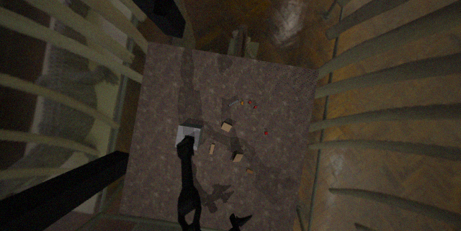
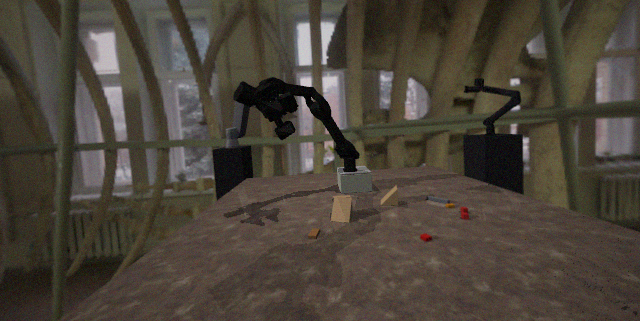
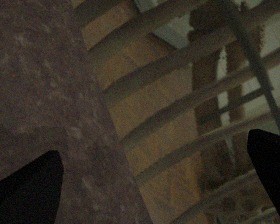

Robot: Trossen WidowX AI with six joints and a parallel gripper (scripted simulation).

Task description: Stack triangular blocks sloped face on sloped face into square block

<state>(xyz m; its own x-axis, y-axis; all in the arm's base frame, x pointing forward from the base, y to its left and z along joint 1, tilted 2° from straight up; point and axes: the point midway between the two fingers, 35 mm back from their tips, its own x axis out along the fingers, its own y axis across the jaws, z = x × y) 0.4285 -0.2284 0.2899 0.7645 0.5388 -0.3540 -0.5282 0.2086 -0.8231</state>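
One triangular block (image 1: 226, 127) (image 2: 389, 197) stands on the table with its sloped side showing in the exterior view. The other triangular block (image 1: 237, 157) (image 2: 341, 209) stands apart from it, nearer the exterior camera; which of its faces slopes is hard to tell. Neither block touches the other. My gripper (image 3: 156, 151) is open, its black fingers wide apart with nothing between them in the wrist view. It is raised high and off to the side, well away from both blocks. The wrist view shows neither block.
A small light wooden piece (image 1: 212, 149) lies between the arm's pale base box (image 1: 183, 138) (image 2: 355, 183) and the blocks. An orange piece (image 1: 250, 170) (image 2: 313, 233), a red piece (image 1: 266, 133) (image 2: 425, 237), two more red pieces and a grey curved piece (image 1: 233, 103) (image 2: 438, 199) lie around.
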